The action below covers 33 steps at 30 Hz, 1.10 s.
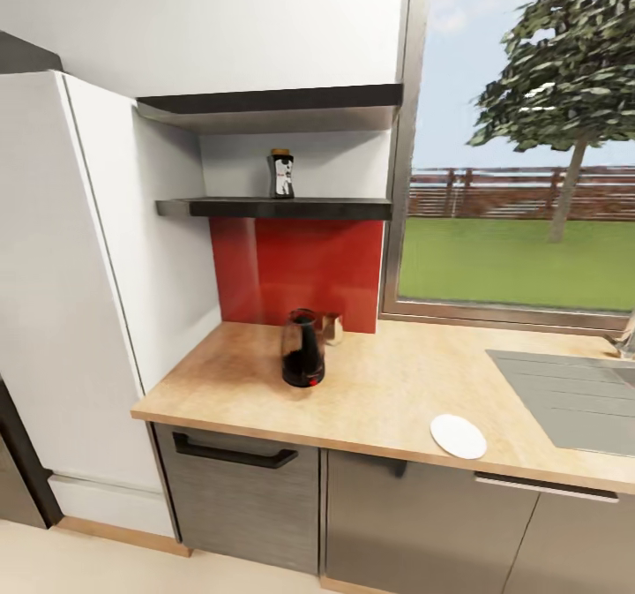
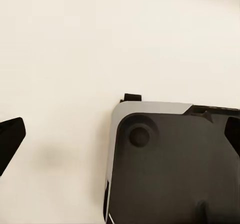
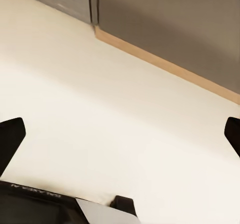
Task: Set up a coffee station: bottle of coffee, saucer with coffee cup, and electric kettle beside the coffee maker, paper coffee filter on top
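The bottle of coffee (image 1: 281,173), dark with a yellow lid and white label, stands on the kitchen shelf (image 1: 335,209) above the red backsplash. Below it, the electric kettle (image 1: 302,349) sits on the countertop (image 1: 388,400), its red spot facing me. The white saucer (image 1: 458,436) lies near the counter's front edge, right of the kettle. A small pale object (image 1: 332,328) stands just behind the kettle; I cannot tell what it is. The coffee maker, paper filter and coffee cup are out of view. My left gripper (image 2: 120,139) and right gripper (image 3: 121,136) both hang open over the pale floor, holding nothing.
A tall white cabinet (image 1: 62,294) walls off the counter's left end. A thicker dark board (image 1: 269,100) sits above the shelf. A steel sink (image 1: 573,400) lies at the right under the window. Grey cabinet fronts (image 1: 238,488) are below. The robot's dark base (image 2: 170,169) is under the left gripper.
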Motion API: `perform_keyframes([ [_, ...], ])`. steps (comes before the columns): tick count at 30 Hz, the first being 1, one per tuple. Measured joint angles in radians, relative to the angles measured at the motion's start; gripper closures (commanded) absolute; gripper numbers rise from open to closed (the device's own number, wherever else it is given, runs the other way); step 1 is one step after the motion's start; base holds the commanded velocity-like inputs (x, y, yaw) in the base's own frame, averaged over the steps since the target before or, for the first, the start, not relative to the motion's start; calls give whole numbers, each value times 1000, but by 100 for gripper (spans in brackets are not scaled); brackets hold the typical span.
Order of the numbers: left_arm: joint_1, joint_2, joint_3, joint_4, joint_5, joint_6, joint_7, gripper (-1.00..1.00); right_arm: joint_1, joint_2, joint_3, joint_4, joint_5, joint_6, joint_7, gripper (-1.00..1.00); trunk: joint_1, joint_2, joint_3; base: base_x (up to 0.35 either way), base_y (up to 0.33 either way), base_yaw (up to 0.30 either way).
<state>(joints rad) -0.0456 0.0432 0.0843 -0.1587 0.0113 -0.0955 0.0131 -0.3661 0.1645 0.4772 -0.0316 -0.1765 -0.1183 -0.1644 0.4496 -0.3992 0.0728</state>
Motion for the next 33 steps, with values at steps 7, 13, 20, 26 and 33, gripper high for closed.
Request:
perform_keyframes([
  [7,-1,1,-1,0,0,0,0,-100,0,1,-3,-1,-26,1,-4,-100,0,0,0,0,239,0],
  [13,-3,1,-2,-8,-1,-2,2,-100,0,-1,-2,0,-209,1,-4,-100,0,0,1,0,34,-48],
  [20,-2,13,-1,-106,-3,-3,-3,-100,0,-1,2,1,-286,2,-3,-100,0,0,5,0,3,-240],
  [26,-1,17,3,-243,-3,-58,-6,-100,0,1,4,1,-293,3,-2,-100,0,0,6,0,0,-104],
  [33,-3,7,2,-410,-1,-176,-7,-100,0,1,4,2,-292,0,-1,-100,0,0,6,0,0,-7],
])
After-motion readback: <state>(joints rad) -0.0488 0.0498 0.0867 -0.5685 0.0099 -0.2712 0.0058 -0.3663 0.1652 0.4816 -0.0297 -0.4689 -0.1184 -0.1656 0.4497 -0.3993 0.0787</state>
